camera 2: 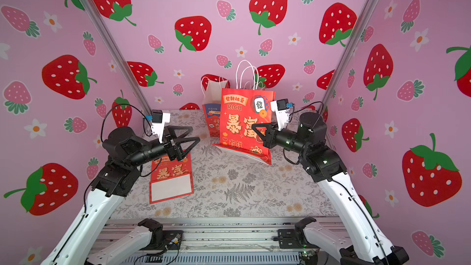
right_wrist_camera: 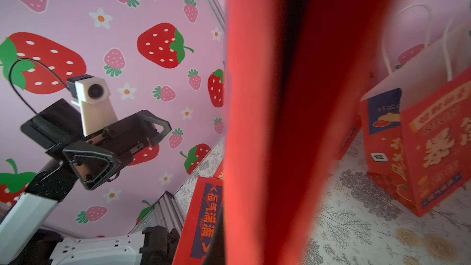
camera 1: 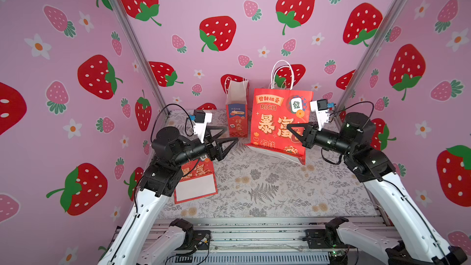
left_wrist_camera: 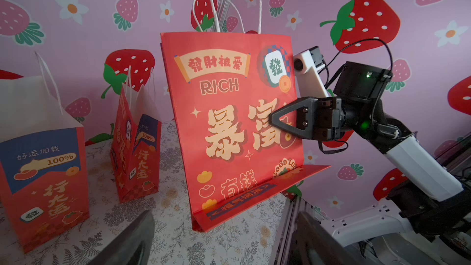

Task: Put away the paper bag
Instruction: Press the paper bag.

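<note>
Both top views, left to right: a flattened red bag lies on the floral-patterned surface at the near left, partly under the left arm's wrist. Left gripper hovers above the surface with its jaws spread wide, holding nothing, tips pointing toward the centre. Behind it, against the back wall, a small red-and-blue bag stands upright with its white mouth open; the left wrist view shows a second small bag of the same print beside it. Just right of these the large red paper bag hangs in the air, held by the right gripper, the "RICH" print facing the camera, white cord handles upright, and its base flap sticking out above the surface. Right gripper has its jaws closed on the right side edge of the large red paper bag, about mid-height. Right wrist view is largely blocked by blurred red paper close to the lens; the small bags appear beyond it.
</note>
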Robot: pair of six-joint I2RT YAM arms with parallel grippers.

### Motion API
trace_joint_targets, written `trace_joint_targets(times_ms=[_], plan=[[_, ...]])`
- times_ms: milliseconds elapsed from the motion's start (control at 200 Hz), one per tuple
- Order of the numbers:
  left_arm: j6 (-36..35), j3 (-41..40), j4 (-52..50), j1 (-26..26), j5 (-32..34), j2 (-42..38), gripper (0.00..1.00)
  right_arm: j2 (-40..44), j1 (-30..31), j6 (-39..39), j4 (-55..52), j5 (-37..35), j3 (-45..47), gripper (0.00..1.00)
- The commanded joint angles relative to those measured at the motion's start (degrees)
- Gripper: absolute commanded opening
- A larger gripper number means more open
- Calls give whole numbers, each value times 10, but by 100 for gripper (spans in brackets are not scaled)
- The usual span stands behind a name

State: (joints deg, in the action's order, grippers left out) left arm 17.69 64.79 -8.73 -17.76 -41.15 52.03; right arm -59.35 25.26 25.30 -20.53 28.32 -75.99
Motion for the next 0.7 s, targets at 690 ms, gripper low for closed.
trace_joint_targets(times_ms=[690], plan=[[4, -31, 56, 4, 37, 22, 99, -96, -94, 308, 301, 130, -8, 0]])
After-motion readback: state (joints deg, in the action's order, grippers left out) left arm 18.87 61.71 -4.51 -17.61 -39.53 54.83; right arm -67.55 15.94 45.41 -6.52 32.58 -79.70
